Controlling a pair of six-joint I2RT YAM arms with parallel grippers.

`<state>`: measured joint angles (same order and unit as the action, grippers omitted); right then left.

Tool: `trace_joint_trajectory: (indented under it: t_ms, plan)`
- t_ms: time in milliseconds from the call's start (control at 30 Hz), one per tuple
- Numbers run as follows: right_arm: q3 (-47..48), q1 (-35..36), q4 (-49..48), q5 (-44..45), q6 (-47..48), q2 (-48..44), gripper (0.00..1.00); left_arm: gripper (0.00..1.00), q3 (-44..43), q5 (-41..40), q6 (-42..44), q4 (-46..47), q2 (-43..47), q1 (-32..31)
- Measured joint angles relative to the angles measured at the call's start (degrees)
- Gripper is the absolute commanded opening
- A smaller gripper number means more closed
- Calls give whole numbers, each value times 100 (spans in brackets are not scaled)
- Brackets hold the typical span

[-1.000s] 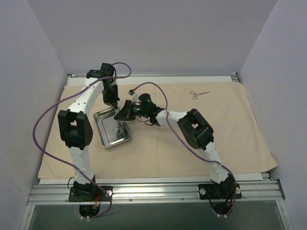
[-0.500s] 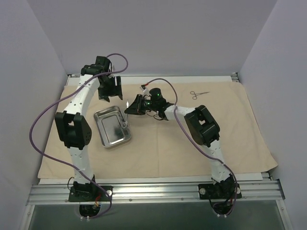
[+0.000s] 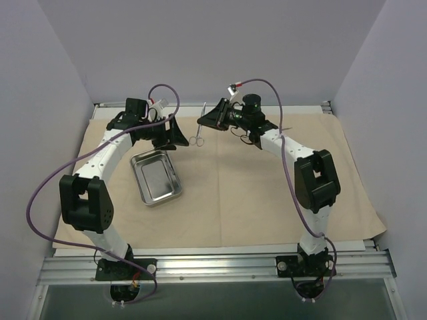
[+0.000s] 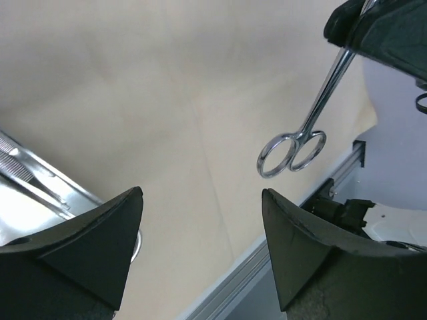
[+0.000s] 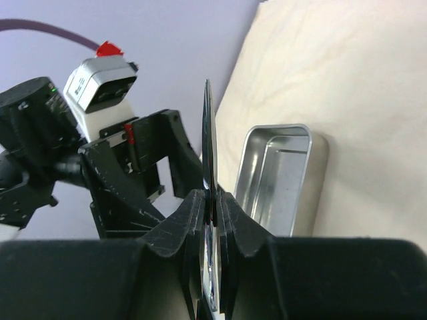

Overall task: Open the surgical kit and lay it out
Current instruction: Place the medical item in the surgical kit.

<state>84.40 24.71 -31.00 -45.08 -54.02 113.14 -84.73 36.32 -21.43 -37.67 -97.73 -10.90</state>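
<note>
We see the right end effector (image 3: pixel 203 121) clamped on scissors (image 3: pixel 196 139) at upper centre, the left end effector (image 3: pixel 175 132) wide open and empty, the tray (image 3: pixel 159 179) left of centre on the cloth (image 3: pixel 233 193).

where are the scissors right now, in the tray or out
Out. The scissors hang in mid-air, rings down, pinched around the middle by the shut right pincer, beyond the tray.
</note>
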Motion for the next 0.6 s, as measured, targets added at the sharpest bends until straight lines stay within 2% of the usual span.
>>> trace_joint_trajectory:
  t_ms: [333,467,567,600]
  plan:
    - [0,-33,-208,-245,-170,-116,0,79,-87,1019,-553,1200,-282,-122]
    - [-4,-144,-332,-273,-308,-116,0,73,-177,1215,-658,1335,-433,-214]
    - [-4,-197,-393,-278,-356,-116,0,52,-177,1333,-706,1408,-494,-280]
    - [-4,-221,-400,-278,-367,-116,0,34,-179,1377,-732,1443,-516,-299]
